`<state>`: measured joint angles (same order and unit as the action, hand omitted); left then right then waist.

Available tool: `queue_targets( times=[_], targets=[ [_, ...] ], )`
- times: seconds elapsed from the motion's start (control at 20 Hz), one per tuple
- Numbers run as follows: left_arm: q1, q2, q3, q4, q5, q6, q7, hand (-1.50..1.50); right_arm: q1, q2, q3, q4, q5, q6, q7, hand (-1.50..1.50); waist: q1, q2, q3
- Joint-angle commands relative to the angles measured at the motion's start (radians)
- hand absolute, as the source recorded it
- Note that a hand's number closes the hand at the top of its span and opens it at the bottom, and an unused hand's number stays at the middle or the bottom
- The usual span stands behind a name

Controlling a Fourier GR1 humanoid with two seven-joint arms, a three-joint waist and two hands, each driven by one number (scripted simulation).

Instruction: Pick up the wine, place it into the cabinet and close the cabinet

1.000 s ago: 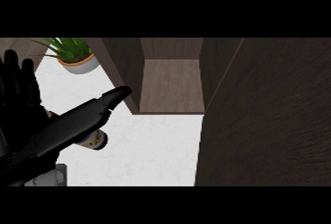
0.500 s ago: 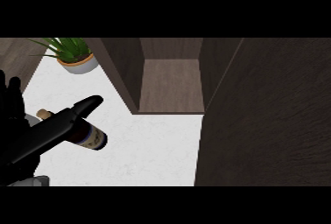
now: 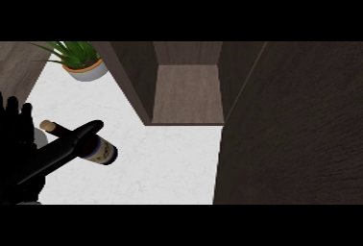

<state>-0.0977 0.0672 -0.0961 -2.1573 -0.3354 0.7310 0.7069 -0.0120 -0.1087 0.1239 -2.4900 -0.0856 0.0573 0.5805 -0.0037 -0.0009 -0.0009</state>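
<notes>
I see the wine bottle (image 3: 90, 145) standing upright on the white counter (image 3: 170, 163) near the left edge, its cork pointing up. The thumb of one black hand (image 3: 67, 149) is stretched across in front of the bottle, straight rather than wrapped round it. The same hand's other fingers show at the left edge, up and relaxed. The open cabinet (image 3: 188, 93) stands at the far edge, a potted plant (image 3: 81, 61) in the far-left corner.
</notes>
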Motion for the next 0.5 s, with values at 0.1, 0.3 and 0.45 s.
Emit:
queue_targets(
  times=[0.1, 0.3, 0.45],
  targets=[
    [0.117, -0.051, -0.013, 0.099, 0.129, -0.009, -0.241, -1.5, 0.055, 0.004, 0.03, -0.161, -0.04, 0.004, 0.052, -1.5, -0.004, -0.001, 0.0],
    [0.171, -0.044, 0.051, 0.123, 0.238, -0.061, -0.353, -1.5, -0.054, -0.022, -0.062, -0.123, -0.09, -0.012, 0.119, -1.5, 0.003, 0.0, 0.0],
    [0.14, -0.057, 0.087, 0.215, 0.252, -0.057, -0.416, -1.5, -0.019, -0.008, -0.076, -0.101, -0.113, 0.004, 0.06, -1.5, 0.0, 0.0, 0.001]
  ],
)
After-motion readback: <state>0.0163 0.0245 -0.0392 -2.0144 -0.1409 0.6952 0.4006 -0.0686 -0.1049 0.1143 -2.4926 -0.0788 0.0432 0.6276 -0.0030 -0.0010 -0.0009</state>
